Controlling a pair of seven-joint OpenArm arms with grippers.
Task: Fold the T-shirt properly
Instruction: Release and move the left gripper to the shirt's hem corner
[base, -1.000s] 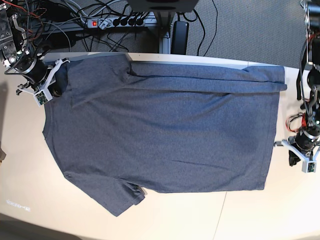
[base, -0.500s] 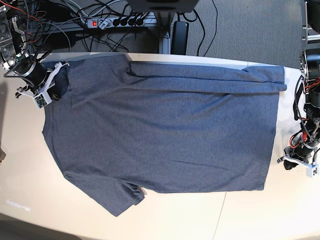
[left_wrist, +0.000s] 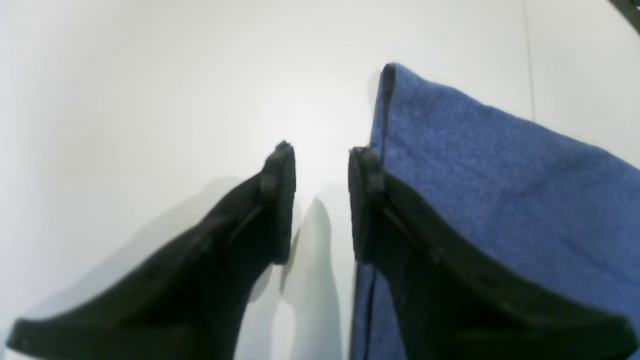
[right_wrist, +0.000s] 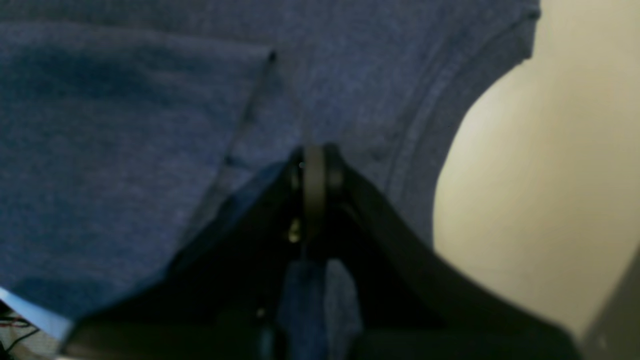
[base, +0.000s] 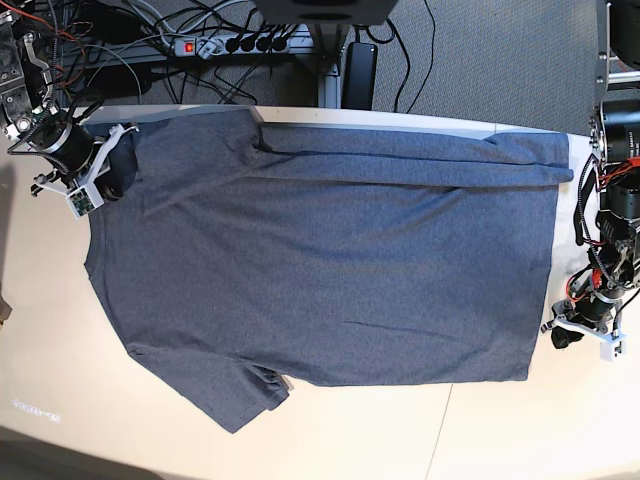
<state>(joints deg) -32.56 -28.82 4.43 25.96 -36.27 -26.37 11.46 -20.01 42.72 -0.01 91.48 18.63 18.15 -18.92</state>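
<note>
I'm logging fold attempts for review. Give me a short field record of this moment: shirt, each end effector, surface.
shirt: T-shirt lies spread on the table, far long edge folded over, plain side up
left end effector: open, empty, beside the hem edge
right end effector: shut, empty, above T-shirt near the collar
surface: pale table

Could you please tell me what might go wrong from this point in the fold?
The left end effector is open over bare table beside the heathered blue-grey cotton T-shirt hem, so closing may miss it. The right end effector is shut and empty above fabric near the collar; pulling now would not move the far-edge fold.
</note>
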